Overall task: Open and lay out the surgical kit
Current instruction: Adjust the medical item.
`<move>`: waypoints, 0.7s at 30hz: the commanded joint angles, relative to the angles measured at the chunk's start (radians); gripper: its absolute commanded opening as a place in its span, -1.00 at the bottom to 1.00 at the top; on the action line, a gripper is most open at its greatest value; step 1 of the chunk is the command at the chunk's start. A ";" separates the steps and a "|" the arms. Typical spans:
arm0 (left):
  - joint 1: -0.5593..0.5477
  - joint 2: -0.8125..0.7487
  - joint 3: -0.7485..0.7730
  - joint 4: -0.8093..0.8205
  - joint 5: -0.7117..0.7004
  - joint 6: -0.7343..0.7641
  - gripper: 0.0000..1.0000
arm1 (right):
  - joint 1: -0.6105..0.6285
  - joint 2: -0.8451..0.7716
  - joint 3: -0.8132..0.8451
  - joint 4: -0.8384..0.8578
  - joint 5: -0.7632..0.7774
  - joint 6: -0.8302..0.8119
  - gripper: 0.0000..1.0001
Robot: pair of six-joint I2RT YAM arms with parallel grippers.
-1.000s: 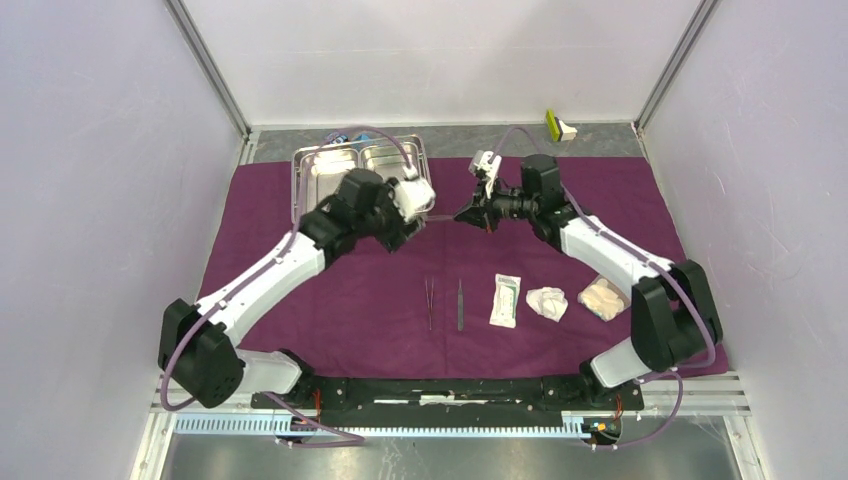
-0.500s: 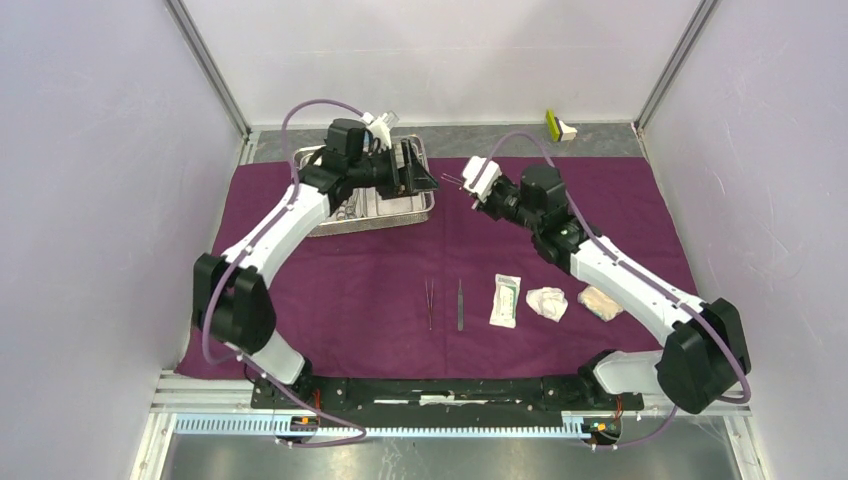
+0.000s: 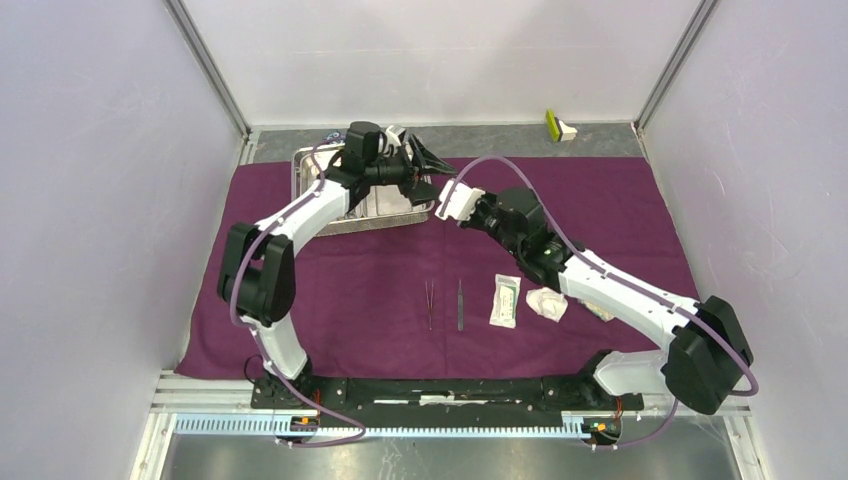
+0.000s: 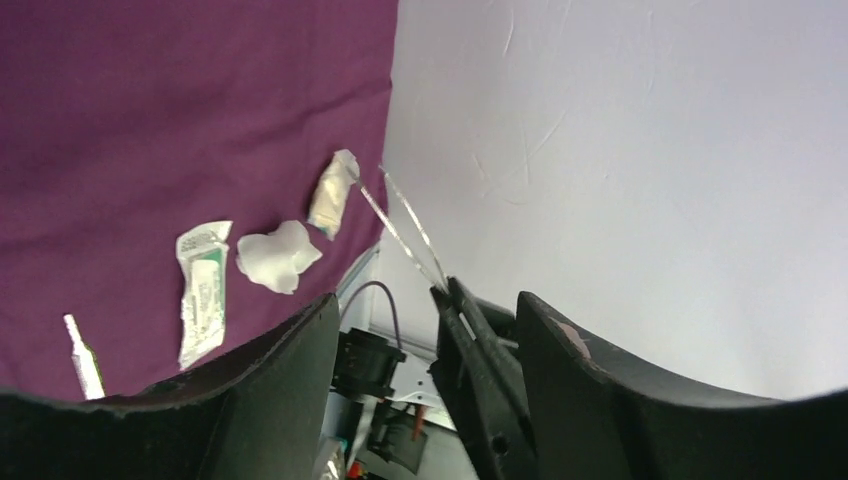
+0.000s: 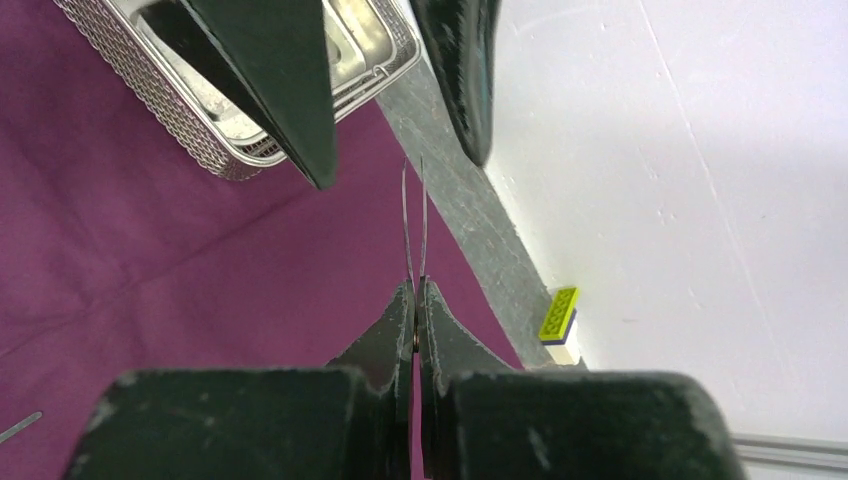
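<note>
- Right gripper (image 5: 414,292), upper centre of the top view: pinched tight on thin metal tweezers (image 5: 412,215), whose prongs point away from it.
- Left gripper (image 4: 428,300): spread wide, one finger on either side of the prongs, no contact visible.
- Steel tray (image 3: 380,218) sits upper left on the purple cloth (image 3: 330,300); the white packet (image 3: 506,300) lies lower centre.

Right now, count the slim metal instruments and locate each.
3. One pair of tweezers in the right gripper; a second pair and a scalpel side by side on the purple cloth. The partly covered tray may hide more.
</note>
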 commanded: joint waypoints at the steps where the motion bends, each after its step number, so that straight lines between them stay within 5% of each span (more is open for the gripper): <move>1: -0.028 0.041 0.009 0.127 0.057 -0.175 0.40 | 0.053 0.018 -0.018 0.081 0.128 -0.074 -1.00; 14: -0.052 0.117 0.000 0.232 0.045 -0.284 -0.09 | 0.189 0.068 -0.105 0.247 0.377 -0.245 -1.00; 21: -0.061 0.148 -0.003 0.269 0.052 -0.315 -0.16 | 0.232 0.098 -0.111 0.291 0.439 -0.284 -1.00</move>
